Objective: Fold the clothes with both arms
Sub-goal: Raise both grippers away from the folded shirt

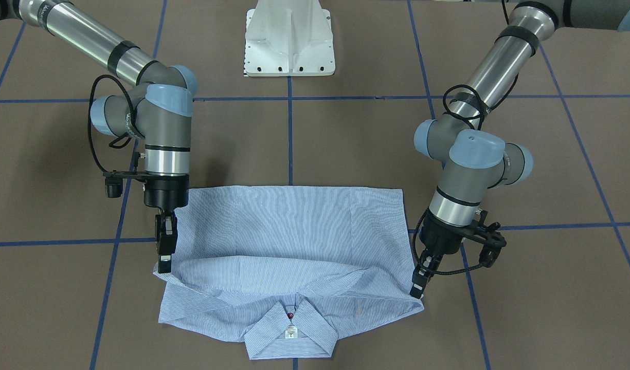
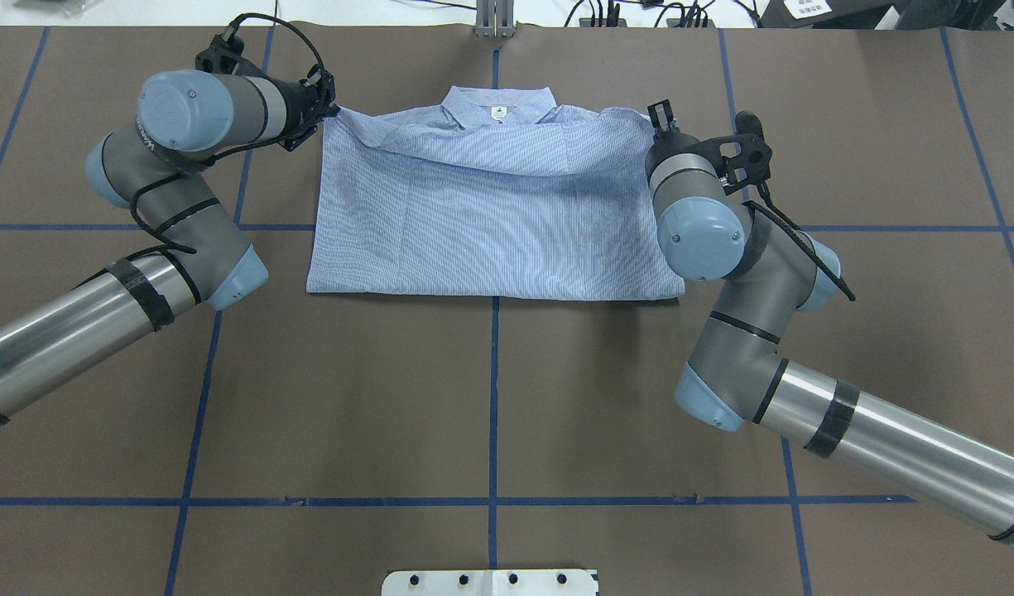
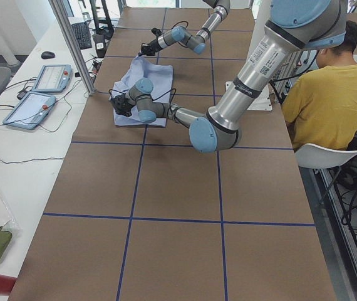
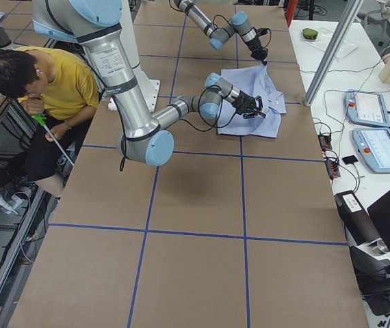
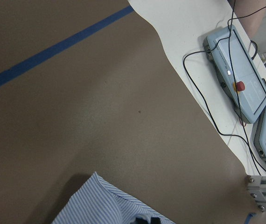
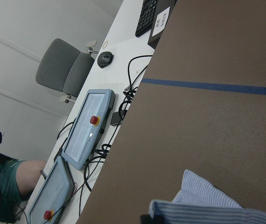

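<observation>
shirt: the striped shirt (image 1: 294,226) lies flat on the bench (image 1: 345,139) in front of the robot. no sleeves show, and the collar (image 1: 291,339) with its white label (image 1: 291,334) is at the edge away from the robot's base.
long axis: side to side across the bench, so the line from one gripper to the other runs along it.
fold: a loose upper layer ends in a raised edge just short of the collar, strung between the two grippers.
left gripper (image 1: 416,290): at the shirt's corner on my left arm's side, tips down on the end of that raised edge. the fingers look pinched together with cloth between them.
right gripper (image 1: 164,262): at the opposite corner in much the same pose, fingers narrow and nipping the cloth, which lifts up to meet them.
nearer arm: neither; each has its own end, roughly level with the other.
what the move turns on: i judge the layer has to go down toward the collar evenly. the edge sags between the grippers, so both ends should travel together.
front-facing view: the clearest one showing both sets of tips on the fabric.
overhead view: the right wrist leaves its own gripper in view. the shirt's edge nearest the robot reads straight there.
wrist views: only a scrap of stripe at the bottom edge, plus teach pendants (image 5: 238,77) off the bench.
</observation>
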Available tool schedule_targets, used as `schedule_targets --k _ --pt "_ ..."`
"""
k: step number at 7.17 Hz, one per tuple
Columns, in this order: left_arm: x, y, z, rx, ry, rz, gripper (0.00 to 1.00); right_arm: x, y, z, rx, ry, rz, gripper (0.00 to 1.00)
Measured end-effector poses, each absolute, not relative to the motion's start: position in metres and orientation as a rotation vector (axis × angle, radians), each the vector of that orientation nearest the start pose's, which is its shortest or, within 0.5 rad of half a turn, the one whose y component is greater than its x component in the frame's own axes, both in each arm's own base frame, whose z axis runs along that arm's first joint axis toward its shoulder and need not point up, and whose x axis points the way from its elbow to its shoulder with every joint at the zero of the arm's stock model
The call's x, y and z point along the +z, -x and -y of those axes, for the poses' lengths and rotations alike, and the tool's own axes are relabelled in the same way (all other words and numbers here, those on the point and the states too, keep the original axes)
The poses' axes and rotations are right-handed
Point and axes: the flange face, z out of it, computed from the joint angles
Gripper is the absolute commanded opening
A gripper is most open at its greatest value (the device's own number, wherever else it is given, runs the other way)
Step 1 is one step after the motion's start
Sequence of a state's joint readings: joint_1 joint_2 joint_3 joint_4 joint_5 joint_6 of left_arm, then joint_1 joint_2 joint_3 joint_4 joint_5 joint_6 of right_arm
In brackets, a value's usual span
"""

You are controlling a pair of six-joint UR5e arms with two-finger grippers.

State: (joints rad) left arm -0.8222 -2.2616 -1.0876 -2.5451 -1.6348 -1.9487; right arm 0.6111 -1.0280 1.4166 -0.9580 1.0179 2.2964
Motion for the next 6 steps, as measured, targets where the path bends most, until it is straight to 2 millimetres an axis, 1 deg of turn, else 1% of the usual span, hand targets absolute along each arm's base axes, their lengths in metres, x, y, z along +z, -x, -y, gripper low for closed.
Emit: schedule_targets --k 1,2,3,4,5,6 --pt "0.355 -0.444 0.665 -1.011 -0.226 -1.217 0.28 0.344 0.481 0.563 1.457 -0.488 1.093 0.00" --pt "0.355 -0.447 0.671 -1.013 -0.243 -1.205 0.40 0.351 0.490 0.569 1.454 -0.483 1.071 0.00" --pt "0.355 -0.448 0.674 -1.016 -0.254 -1.198 0.58 0.357 0.493 0.575 1.455 -0.481 1.052 0.19" --pt "0.357 -0.448 0.677 -1.008 -0.266 -1.188 0.65 0.364 0.487 0.584 1.461 -0.471 1.034 0.32" --pt "0.360 -0.444 0.682 -0.991 -0.290 -1.173 0.65 0.371 0.476 0.597 1.471 -0.448 1.017 0.55" --pt "0.362 -0.434 0.689 -0.982 -0.317 -1.161 0.65 0.373 0.464 0.609 1.479 -0.417 1.021 0.70"
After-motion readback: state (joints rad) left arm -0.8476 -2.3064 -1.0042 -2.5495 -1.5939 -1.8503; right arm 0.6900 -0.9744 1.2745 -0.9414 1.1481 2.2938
